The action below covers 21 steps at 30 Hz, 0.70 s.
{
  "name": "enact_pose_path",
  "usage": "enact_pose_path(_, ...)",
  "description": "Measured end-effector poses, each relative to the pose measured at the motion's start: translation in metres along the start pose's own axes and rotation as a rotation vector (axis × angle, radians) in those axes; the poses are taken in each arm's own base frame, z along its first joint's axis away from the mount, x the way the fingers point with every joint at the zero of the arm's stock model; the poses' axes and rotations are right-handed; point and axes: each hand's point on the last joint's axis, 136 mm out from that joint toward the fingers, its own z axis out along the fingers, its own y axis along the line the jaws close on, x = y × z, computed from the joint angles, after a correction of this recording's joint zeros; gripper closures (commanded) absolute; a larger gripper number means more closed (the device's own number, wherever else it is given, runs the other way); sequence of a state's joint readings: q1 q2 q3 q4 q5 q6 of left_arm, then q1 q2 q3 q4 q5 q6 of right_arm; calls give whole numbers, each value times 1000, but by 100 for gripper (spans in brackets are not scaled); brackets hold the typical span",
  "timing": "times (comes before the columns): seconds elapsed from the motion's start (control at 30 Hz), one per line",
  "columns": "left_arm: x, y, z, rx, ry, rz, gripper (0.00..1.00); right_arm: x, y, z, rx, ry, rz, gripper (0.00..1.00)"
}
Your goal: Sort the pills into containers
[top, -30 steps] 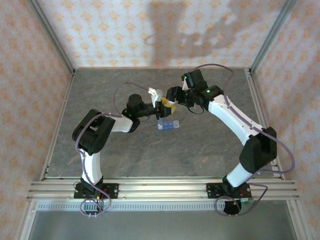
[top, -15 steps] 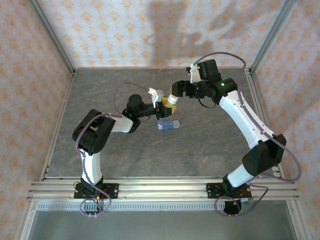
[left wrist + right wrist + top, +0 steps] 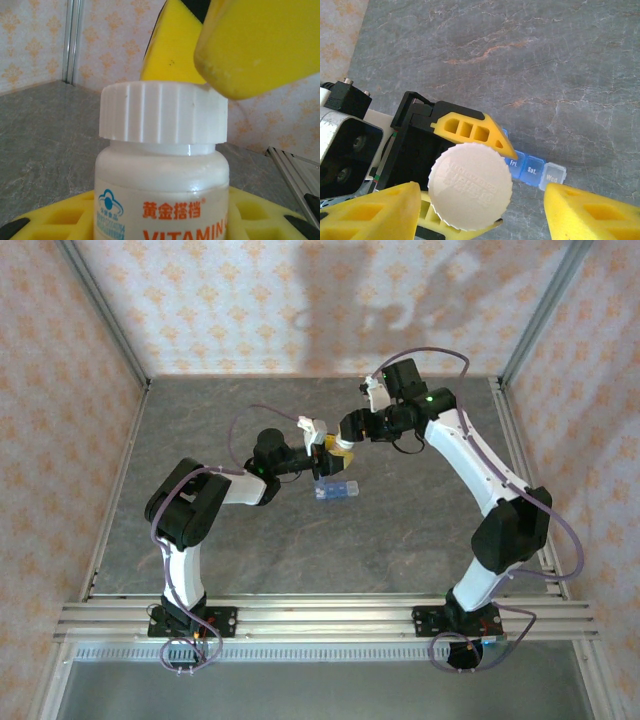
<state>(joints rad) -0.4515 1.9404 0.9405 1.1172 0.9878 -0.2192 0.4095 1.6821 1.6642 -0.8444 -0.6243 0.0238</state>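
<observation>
**A:** Grey stone-look table, patterned walls all round, and both arms meet over the middle of it.

**B:** The left gripper is clamped on a white vitamin bottle, cap upward. That hold looks solid.

**A:** And the pill box?

**B:** It's a blue strip lying flat on the table just beside the held bottle, one end tucked under the left gripper. The lids carry day labels, but I can't tell if any is up.

**A:** Right gripper is over the ribbed cap.

**B:** Yes, jaws apart. One of its yellow fingers is at the cap's rim and the other is well clear. No grip yet.

**A:** So I'd call this step uncapping. No loose pills are to be seen outside the pill box.

**B:** Agreed. To do it well, centre those jaws on the cap first, so both pads land together. Come low enough to bite the ribs, not the top edge. Squeeze firmly, then twist while the left arm holds hard.

**A:** And the risk?

**B:** An off-centre squeeze could shove the bottle sideways in the left's grasp. I'd keep it upright, too, or pills may spill once the cap is off.
</observation>
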Motion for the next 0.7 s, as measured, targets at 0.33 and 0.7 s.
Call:
enact_pose_path(0.33,0,0,0,0,0,0,100,2,0,3,-6,12,4,40)
enact_pose_path(0.7,0,0,0,0,1,-1,100,4,4,7,-41,30,10,53)
